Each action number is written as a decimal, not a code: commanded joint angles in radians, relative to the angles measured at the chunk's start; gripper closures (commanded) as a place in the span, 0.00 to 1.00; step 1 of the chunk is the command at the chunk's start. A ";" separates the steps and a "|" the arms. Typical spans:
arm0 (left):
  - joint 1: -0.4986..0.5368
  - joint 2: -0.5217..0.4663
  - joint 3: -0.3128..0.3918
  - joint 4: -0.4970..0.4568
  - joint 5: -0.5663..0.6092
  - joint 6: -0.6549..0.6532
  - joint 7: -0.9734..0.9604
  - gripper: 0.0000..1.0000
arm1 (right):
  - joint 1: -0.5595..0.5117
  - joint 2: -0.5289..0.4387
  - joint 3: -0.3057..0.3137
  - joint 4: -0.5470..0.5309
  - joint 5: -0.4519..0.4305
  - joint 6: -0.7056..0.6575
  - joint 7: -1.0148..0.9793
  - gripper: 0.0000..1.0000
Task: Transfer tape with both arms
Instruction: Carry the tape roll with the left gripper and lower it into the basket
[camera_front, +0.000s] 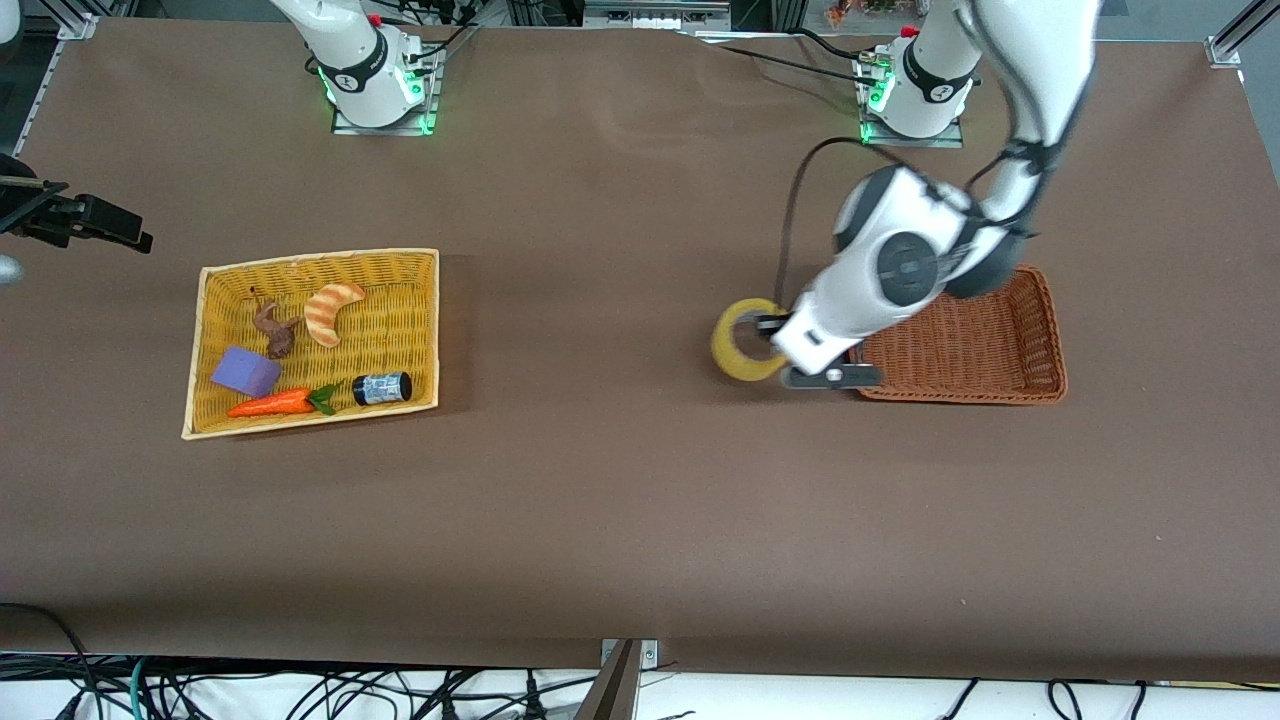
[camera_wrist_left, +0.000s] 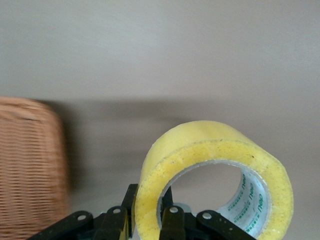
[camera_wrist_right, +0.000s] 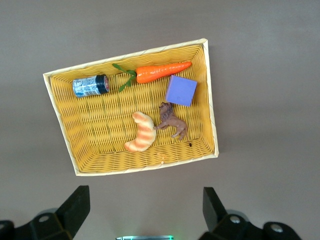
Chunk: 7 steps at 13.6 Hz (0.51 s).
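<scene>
The tape (camera_front: 738, 364) is a yellowish ring. My left gripper (camera_front: 768, 334) is shut on its wall, one finger inside the ring and one outside, and holds it over the bare table beside the brown wicker basket (camera_front: 960, 388). In the left wrist view the tape (camera_wrist_left: 215, 145) stands up from the left gripper (camera_wrist_left: 148, 201), with the grey core showing. My right gripper (camera_wrist_right: 145, 197) is open and empty, high over the table beside the yellow basket (camera_wrist_right: 60, 107). It is in the front view, at the left edge.
The yellow basket (camera_front: 300, 263) at the right arm's end holds a croissant toy (camera_front: 330, 310), a brown animal toy (camera_front: 275, 330), a purple block (camera_front: 245, 372), a carrot (camera_front: 270, 404) and a dark bottle (camera_front: 383, 388). My black right gripper juts in at that table edge.
</scene>
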<state>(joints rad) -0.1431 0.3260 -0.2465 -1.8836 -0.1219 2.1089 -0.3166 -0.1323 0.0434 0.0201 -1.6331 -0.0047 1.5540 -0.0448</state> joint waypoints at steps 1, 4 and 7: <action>0.141 -0.189 -0.005 -0.224 0.007 0.011 0.282 1.00 | -0.013 0.035 0.000 0.051 0.028 -0.008 -0.020 0.00; 0.171 -0.223 0.125 -0.342 0.014 0.040 0.537 1.00 | -0.012 0.041 0.000 0.061 0.029 -0.008 -0.020 0.00; 0.189 -0.161 0.177 -0.402 0.134 0.192 0.591 1.00 | -0.012 0.041 0.000 0.061 0.028 -0.008 -0.020 0.00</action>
<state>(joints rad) 0.0377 0.1451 -0.0732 -2.2444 -0.0419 2.2125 0.2409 -0.1337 0.0759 0.0170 -1.5960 0.0035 1.5550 -0.0457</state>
